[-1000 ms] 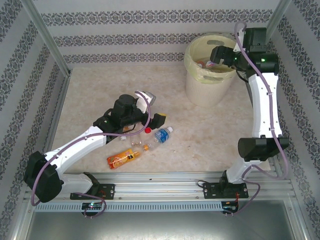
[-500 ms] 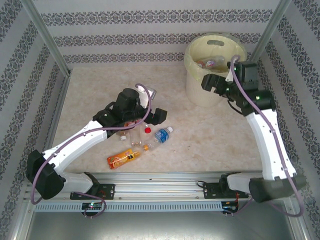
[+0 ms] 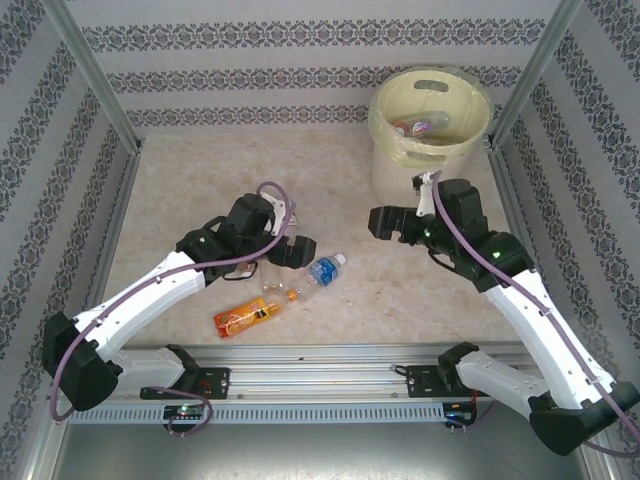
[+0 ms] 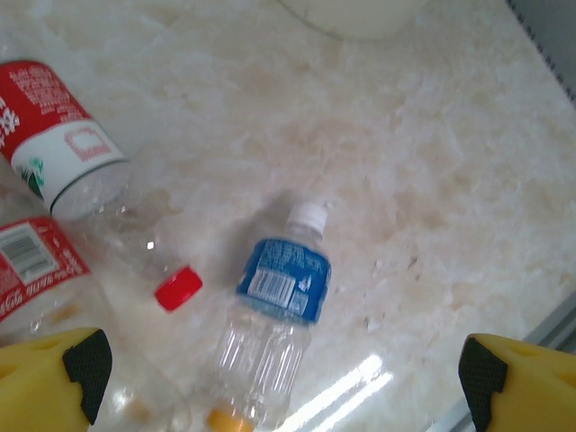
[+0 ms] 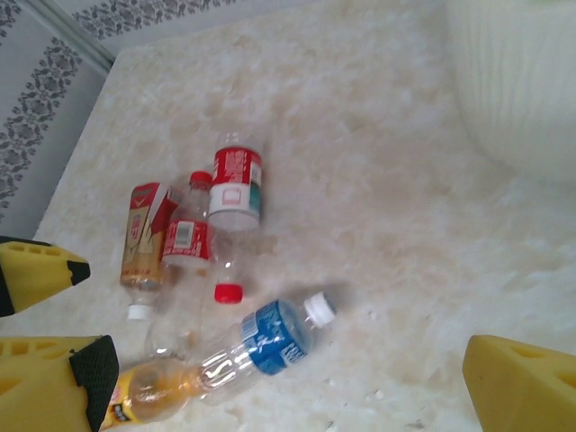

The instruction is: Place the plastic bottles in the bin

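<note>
We look down on a pale, marble-patterned tabletop (image 3: 200, 180) closed in on three sides. The back wall (image 3: 300, 60), left wall (image 3: 40, 200) and right wall (image 3: 610, 150) carry white paper with grey ornamental bands. Slanted metal posts (image 3: 90, 70) stand at the far corners, and a ridged aluminium rail (image 3: 320, 365) edges the near side. Soft light glints off the tabletop.

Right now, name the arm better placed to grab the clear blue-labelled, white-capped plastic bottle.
Probably left: the left gripper, open, hangs well above and to the left of the blue-labelled bottle; the right gripper, also open, sits farther away.
</note>
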`<state>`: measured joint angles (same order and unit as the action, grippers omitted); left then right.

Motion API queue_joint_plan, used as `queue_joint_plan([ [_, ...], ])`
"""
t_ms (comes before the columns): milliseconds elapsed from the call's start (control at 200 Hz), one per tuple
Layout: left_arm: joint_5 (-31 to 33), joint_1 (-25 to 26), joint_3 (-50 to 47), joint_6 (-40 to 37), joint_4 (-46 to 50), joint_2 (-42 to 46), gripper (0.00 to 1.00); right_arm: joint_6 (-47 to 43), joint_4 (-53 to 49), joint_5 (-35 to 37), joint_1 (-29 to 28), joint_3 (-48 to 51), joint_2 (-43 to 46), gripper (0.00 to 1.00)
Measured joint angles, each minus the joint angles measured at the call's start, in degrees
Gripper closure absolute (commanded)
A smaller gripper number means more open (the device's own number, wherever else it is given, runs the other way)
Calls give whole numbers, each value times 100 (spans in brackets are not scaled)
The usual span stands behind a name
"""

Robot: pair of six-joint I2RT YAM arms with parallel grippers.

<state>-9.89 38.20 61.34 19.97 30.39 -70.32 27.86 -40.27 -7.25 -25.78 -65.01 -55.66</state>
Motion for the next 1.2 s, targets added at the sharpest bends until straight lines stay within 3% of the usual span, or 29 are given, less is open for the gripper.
queue_joint_plan([
  [200,-459,2,7,-476,647,-105,0,378,116,-442,0,824,365,2],
  [500,-590,271,520,-988,1366,-1655,2,568,264,-970,-37,1631,1095,2],
  [639,-411,461,719,-1104,1469,-2157,8,608,282,-1193,-37,1978,1582,2],
  [819,-94,621,857,-1217,1543,-2564,8,680,260,-1244,-37,2238,2061,2],
  [1199,417,826,1093,-1377,1574,-3228,18,785,173,-1231,-37,2435,2068,2],
])
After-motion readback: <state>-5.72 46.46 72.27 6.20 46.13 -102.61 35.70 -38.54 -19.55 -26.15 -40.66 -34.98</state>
